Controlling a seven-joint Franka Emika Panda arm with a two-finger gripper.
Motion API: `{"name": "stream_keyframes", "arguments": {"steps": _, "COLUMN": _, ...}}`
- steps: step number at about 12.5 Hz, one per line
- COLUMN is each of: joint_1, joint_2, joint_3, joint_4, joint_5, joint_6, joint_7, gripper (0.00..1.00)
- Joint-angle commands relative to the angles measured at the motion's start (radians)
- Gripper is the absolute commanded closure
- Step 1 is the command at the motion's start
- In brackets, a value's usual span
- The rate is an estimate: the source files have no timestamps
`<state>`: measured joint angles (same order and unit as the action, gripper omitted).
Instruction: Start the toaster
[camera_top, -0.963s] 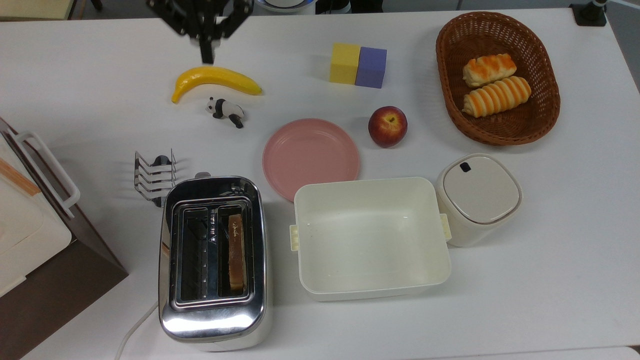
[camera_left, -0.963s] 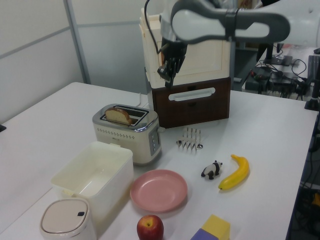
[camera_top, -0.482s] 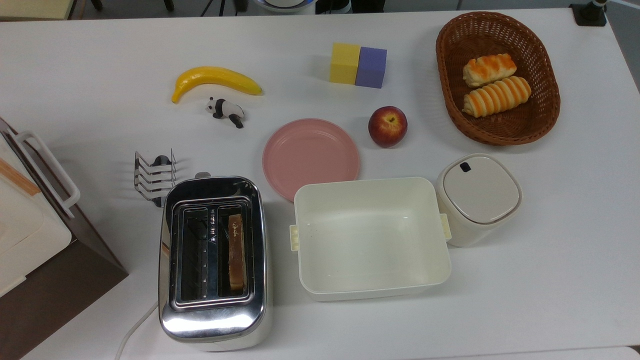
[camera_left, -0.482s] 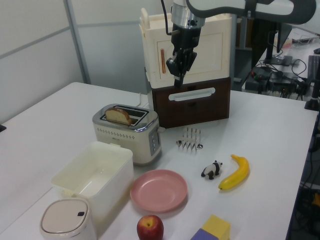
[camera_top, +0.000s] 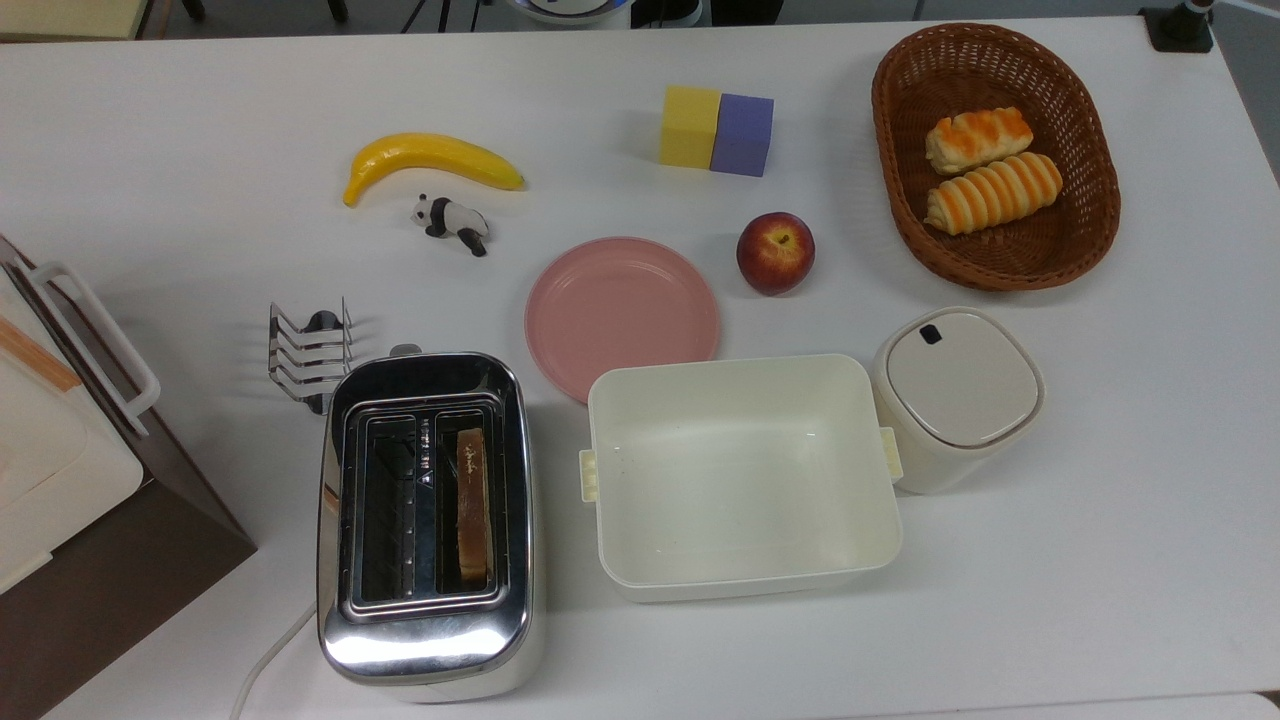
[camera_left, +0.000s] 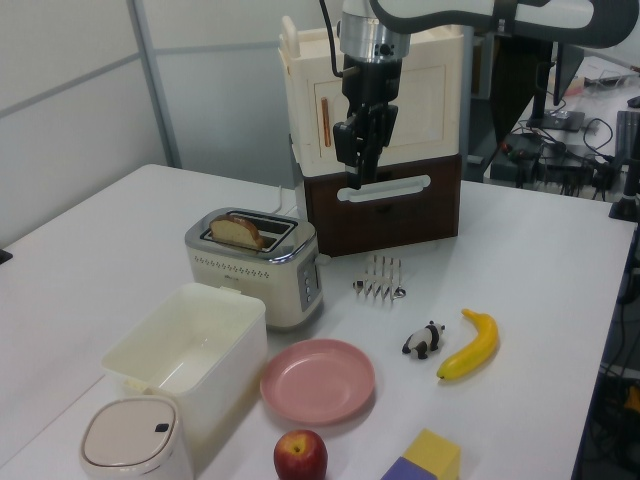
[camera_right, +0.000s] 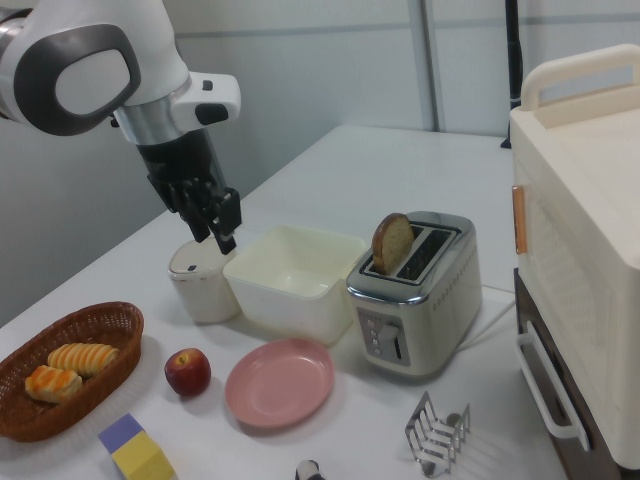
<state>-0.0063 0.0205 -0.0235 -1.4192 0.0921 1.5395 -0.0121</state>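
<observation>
The claw (camera_left: 354, 178), whose spread I cannot tell, hangs high above and well apart from the toaster (camera_left: 262, 265), which stands beside the cream tub (camera_left: 190, 350) with a bread slice (camera_left: 236, 231) standing tall, so its lever looks unpressed.

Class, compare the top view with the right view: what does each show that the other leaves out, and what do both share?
The top view alone has the banana and the whole panda figure. The right view alone has the robot's hand, hanging well away from the lidded white canister. Both share the toaster with a bread slice in one slot, the pink plate, the apple and the bread basket.
</observation>
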Motion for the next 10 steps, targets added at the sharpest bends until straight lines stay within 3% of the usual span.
{"name": "stream_keyframes", "arguments": {"steps": 1, "joint_1": -0.006, "joint_2": -0.013, "joint_3": -0.023, "joint_4": -0.006, "joint_5": -0.032, "joint_6": -0.007, "joint_7": 0.009, "gripper": 0.00}}
{"name": "stream_keyframes", "arguments": {"steps": 4, "joint_1": -0.008, "joint_2": -0.004, "joint_3": -0.024, "joint_4": -0.010, "joint_5": -0.083, "joint_6": 0.002, "joint_7": 0.011, "gripper": 0.00}}
{"name": "stream_keyframes", "arguments": {"steps": 10, "joint_1": -0.004, "joint_2": -0.005, "joint_3": -0.012, "joint_4": -0.018, "joint_5": -0.078, "joint_6": 0.002, "joint_7": 0.009, "gripper": 0.00}}
